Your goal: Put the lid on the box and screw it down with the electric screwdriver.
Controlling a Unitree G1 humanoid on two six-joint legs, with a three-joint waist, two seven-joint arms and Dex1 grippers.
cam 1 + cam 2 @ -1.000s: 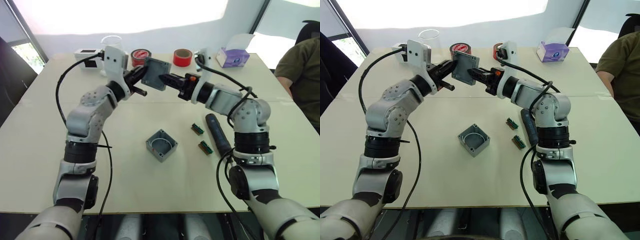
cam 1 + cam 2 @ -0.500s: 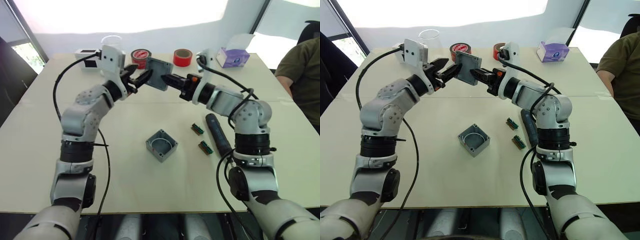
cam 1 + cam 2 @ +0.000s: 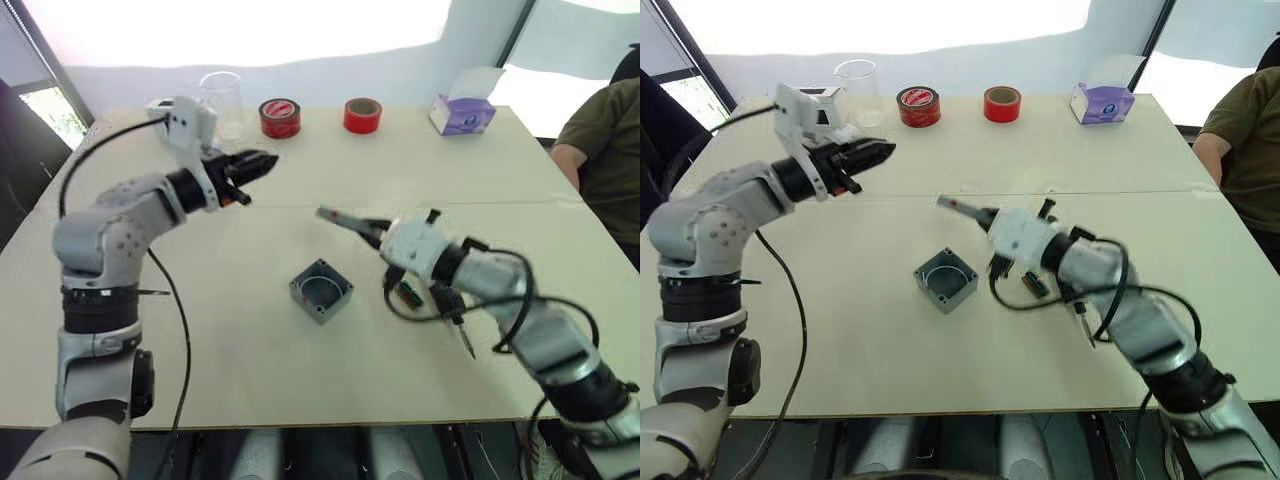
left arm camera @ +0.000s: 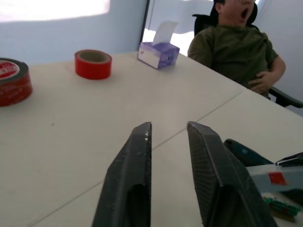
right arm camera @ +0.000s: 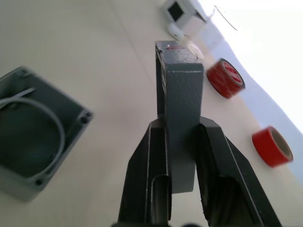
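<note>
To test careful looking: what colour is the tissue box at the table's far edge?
The tissue box is purple, clearest in the left wrist view.

A grey lid (image 5: 180, 118) with a small red mark is seen between black fingers (image 5: 144, 179), a grey box (image 3: 321, 290) lies at the frame centre on a cream table (image 3: 300, 380), and two red tape rolls (image 3: 280, 117) and a purple tissue box (image 3: 462, 113) are seen along the top.

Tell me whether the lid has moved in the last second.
Yes. The lid, held in the right end effector, has come down from near the red tape rolls toward the box.
</note>
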